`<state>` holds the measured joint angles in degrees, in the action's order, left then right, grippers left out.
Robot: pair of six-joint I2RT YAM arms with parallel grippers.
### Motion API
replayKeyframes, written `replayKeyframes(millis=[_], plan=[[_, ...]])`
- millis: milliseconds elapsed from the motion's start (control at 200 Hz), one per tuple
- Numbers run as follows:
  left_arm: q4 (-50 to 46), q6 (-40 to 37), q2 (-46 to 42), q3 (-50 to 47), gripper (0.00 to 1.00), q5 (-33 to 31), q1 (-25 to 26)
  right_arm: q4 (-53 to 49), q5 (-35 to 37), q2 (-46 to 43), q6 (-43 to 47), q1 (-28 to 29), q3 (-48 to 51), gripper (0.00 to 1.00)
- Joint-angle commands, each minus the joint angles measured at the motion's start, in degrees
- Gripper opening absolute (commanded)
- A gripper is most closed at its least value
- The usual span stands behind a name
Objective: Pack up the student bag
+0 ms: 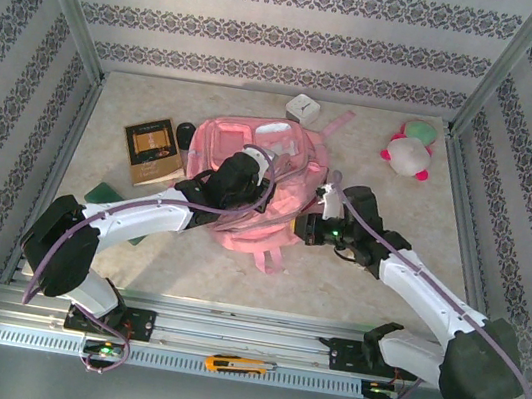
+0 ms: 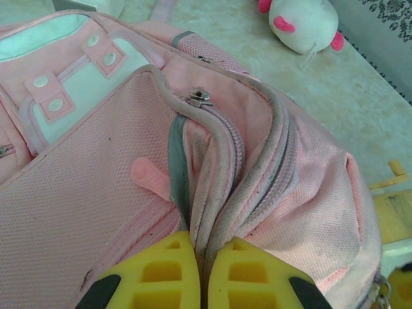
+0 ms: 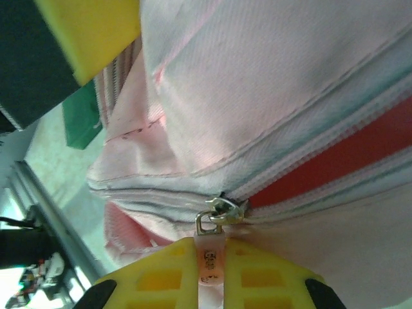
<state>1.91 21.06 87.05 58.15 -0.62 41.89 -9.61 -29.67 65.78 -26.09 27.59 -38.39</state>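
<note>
The student bag [image 1: 276, 166], a big pink backpack, lies in the middle of the table. My left gripper [image 1: 250, 175] sits on top of it, shut on a bunched fold of the bag's zip edge [image 2: 212, 187] at the gripper [image 2: 204, 254]. A small metal zip slider [image 2: 200, 98] lies farther along that seam. My right gripper [image 1: 302, 228] is at the bag's near right side, and in its own view the gripper [image 3: 210, 248] is shut on the pale pink pull tab [image 3: 210, 261] of a metal slider [image 3: 222, 211]. Right of that slider the zip gapes, showing something red [image 3: 351, 154] inside.
A brown book [image 1: 153, 150] and a dark object [image 1: 186, 131] lie left of the bag, with a green item [image 1: 102, 196] under the left arm. A white box [image 1: 303, 108] is behind the bag. A pink-and-white plush toy [image 1: 410, 149] sits far right. A utility knife [image 1: 238, 364] rests on the front rail.
</note>
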Motion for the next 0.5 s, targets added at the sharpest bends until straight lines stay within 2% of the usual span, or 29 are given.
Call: replayKeyframes(millis=[0, 200, 385, 425, 495], plan=[[2.4, 3.1, -0.2, 2.9, 0.00, -5.5, -0.7, 0.3, -3.8, -0.1, -7.1, 3.2, -1.5, 0.00], [3.6, 4.6, 1.4, 4.6, 0.00, -5.7, -0.6, 3.3, -0.9, 1.1, -16.1, 10.2, -1.8, 0.00], [6.6, 5.4, 2.4, 4.2, 0.00, -2.2, -0.6, 10.3, 1.5, 3.5, -22.1, 14.6, 0.0, 0.00], [7.2, 4.7, 2.1, 3.8, 0.00, -1.1, -0.6, 9.9, 1.9, 3.4, -22.2, 14.5, 0.0, 0.06], [8.7, 2.0, 1.3, 2.8, 0.00, 1.4, -0.7, 7.5, 4.0, 1.7, -21.9, 13.8, -0.1, 0.28]])
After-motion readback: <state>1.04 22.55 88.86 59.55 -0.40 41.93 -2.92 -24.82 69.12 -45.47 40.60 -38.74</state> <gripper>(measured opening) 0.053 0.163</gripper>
